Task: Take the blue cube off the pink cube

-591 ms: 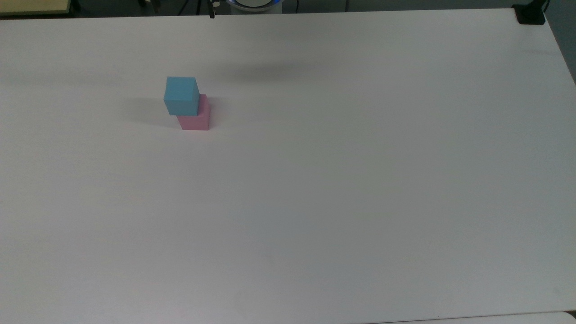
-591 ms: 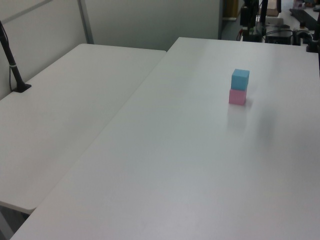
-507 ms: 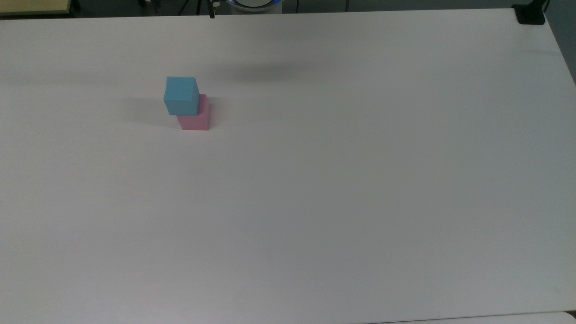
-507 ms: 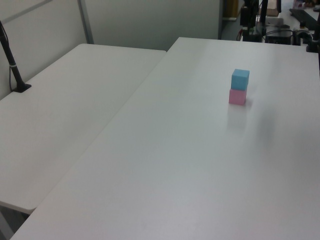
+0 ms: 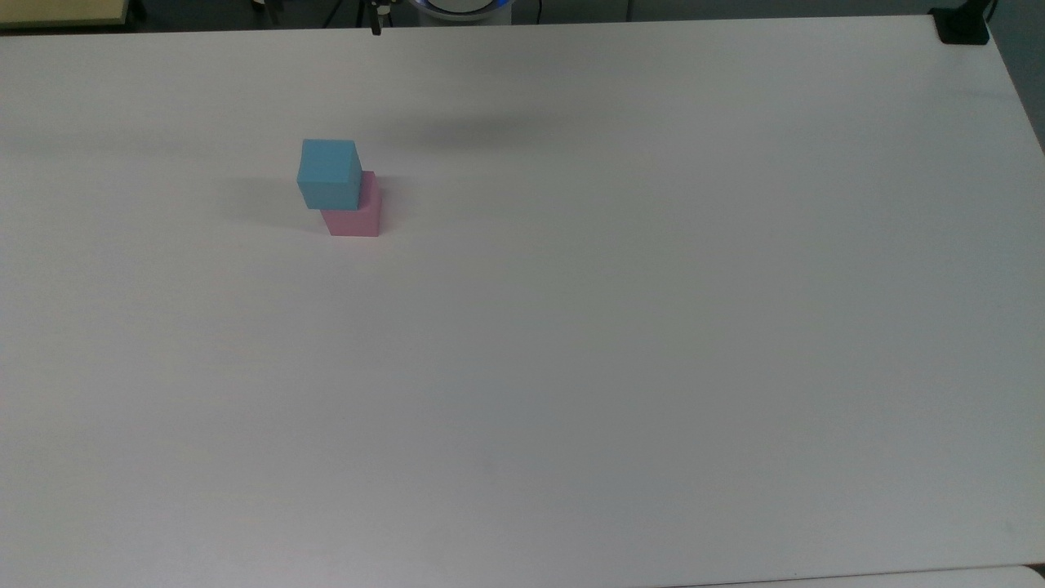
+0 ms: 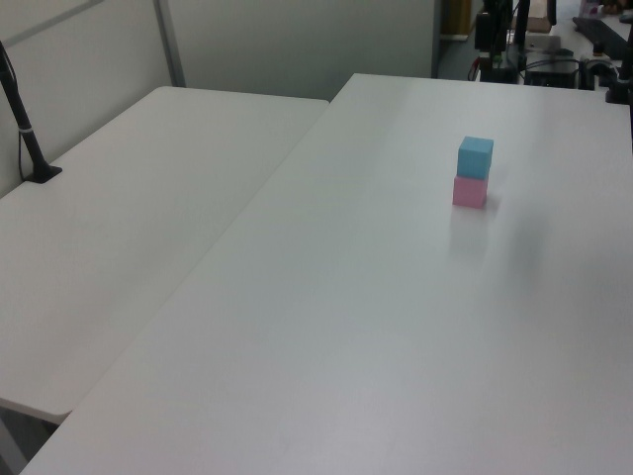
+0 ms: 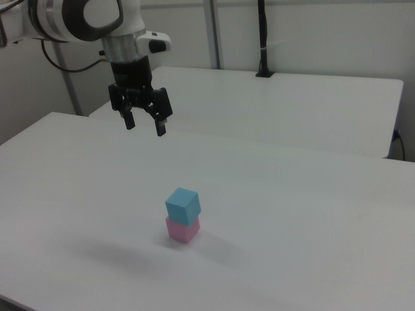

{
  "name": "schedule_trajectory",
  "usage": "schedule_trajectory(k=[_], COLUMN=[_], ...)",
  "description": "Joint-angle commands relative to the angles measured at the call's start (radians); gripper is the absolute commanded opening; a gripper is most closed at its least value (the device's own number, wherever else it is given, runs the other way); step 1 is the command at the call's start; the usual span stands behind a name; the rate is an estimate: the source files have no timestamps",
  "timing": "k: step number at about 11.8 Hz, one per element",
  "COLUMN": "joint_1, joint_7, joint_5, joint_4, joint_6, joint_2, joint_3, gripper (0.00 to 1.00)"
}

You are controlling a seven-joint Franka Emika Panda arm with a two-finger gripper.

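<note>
White table (image 5: 653, 327) (image 6: 396, 327) (image 7: 311, 194): the main work surface, broad and plain. A second white table (image 6: 129, 198) (image 7: 292, 103) butts against it along a seam; a black post (image 6: 25, 119) (image 7: 262, 39) is clamped upright at that second table's far side.

Robot arm (image 7: 97, 19): white links with a black wrist, reaching in from the right view's upper left, well above the main table.

Gripper (image 7: 145, 126): black, pointing downward, fingers (image 7: 130, 120) spread wide apart with clear air between them. It holds nothing and touches nothing. In the right view it hangs high above the table surface, up and to the right view's left of the cube stack, well apart from it. A soft shadow lies on the table to the right view's left of the stack.

Blue cube (image 5: 329, 173) (image 6: 476, 156) (image 7: 183, 205): sits on top of the pink cube, upright, resting in full contact. It is turned slightly relative to the cube beneath, so its corners overhang a little.

Pink cube (image 5: 357, 218) (image 6: 469, 192) (image 7: 182, 230): flat on the main table, directly under the blue cube. In the top view the stack stands in the table's upper-left part; in the left view it stands toward the far right of the main table.
</note>
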Motion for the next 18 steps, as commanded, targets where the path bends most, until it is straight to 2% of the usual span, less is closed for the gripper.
schedule_trajectory(k=[1, 18], joint_1=[-0.004, -0.026], joint_7=[-0.008, -0.008], joint_5=[-0.002, -0.001], joint_4=[0.024, 0.028], joint_6=[0.000, 0.000], joint_2=[0.015, 0.009], joint_3=[0.002, 0.000], gripper=[1.00, 1.00])
